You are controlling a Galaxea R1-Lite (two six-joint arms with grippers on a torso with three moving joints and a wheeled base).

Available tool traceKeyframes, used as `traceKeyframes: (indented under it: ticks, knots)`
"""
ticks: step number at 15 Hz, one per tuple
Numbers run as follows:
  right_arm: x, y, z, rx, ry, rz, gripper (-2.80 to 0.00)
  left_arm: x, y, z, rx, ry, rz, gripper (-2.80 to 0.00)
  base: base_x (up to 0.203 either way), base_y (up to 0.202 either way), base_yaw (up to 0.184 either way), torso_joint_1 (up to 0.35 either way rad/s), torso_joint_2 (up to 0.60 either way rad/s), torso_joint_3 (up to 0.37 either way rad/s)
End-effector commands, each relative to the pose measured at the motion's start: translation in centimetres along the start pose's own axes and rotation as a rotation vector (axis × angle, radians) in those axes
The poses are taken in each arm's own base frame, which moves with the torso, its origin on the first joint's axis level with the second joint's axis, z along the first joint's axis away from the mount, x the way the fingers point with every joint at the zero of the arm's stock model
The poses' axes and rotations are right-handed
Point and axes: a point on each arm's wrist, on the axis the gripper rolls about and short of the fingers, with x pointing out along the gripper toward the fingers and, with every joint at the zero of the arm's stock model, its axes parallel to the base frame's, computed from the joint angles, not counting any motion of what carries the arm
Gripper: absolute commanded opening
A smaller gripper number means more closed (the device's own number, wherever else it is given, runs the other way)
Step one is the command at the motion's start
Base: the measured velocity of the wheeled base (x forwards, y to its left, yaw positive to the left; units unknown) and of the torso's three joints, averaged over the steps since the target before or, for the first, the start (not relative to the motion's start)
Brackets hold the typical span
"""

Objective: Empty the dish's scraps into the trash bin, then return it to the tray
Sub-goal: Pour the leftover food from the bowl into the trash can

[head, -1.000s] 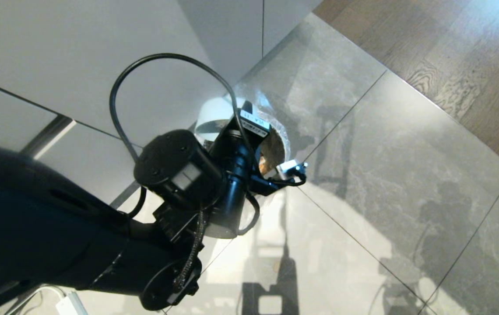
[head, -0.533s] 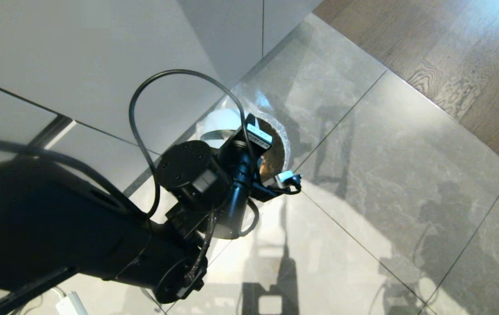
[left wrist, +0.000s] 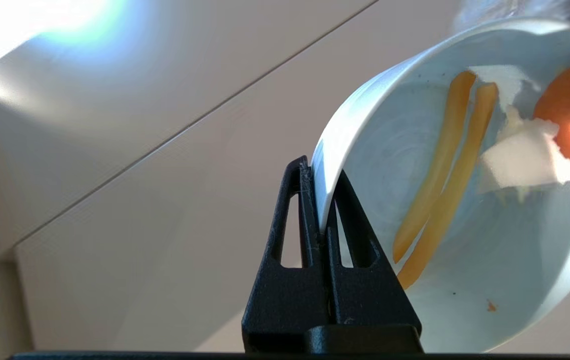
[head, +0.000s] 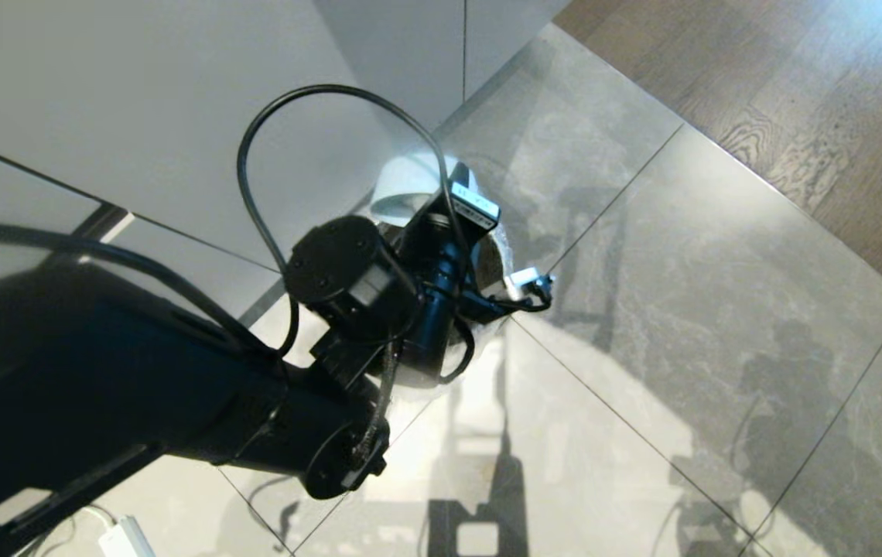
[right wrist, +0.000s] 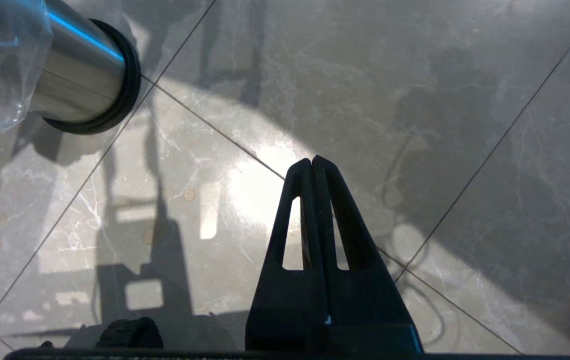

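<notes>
While the left claw (left wrist: 321, 200) is clamped on the rim of the dish (left wrist: 465, 200), the dish sits tilted over the trash bin (right wrist: 82, 85), scraps (left wrist: 490, 145) inside. Right claw (right wrist: 313, 165) closed, empty, above floor tiles (right wrist: 415, 125).

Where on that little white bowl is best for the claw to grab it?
By the rim, as the left claw does now: one finger inside, one outside the dish, pinching its thin wall edge-on. That probably suits tipping the scraps out.
</notes>
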Motion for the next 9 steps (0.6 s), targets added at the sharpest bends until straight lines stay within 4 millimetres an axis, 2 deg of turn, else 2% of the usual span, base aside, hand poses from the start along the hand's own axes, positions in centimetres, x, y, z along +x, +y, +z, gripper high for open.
traceKeyframes:
  ticks: [1,5,7,9]
  knots:
    - [0.0,0.0,0.0,0.001,-0.001,-0.001,-2.80,-0.4,-0.5,0.1,-0.003,0.008,0.003,-2.80,0.000,0.000,0.000,0.000,0.00,0.000]
    - [0.0,0.0,0.0,0.001,-0.001,0.000,-2.80,-1.1,-4.3,3.1,-0.052,-0.040,-0.109,-2.80,0.000,0.000,0.000,0.000,0.00,0.000]
    - [0.0,0.0,0.0,0.001,-0.001,0.000,-2.80,0.7,-4.7,2.5,-0.073,-0.023,-0.053,-2.80,0.000,0.000,0.000,0.000,0.00,0.000]
    - [0.0,0.0,0.0,0.001,-0.001,-0.001,-2.80,1.0,-5.3,2.6,-0.065,-0.041,-0.036,-2.80,0.000,0.000,0.000,0.000,0.00,0.000]
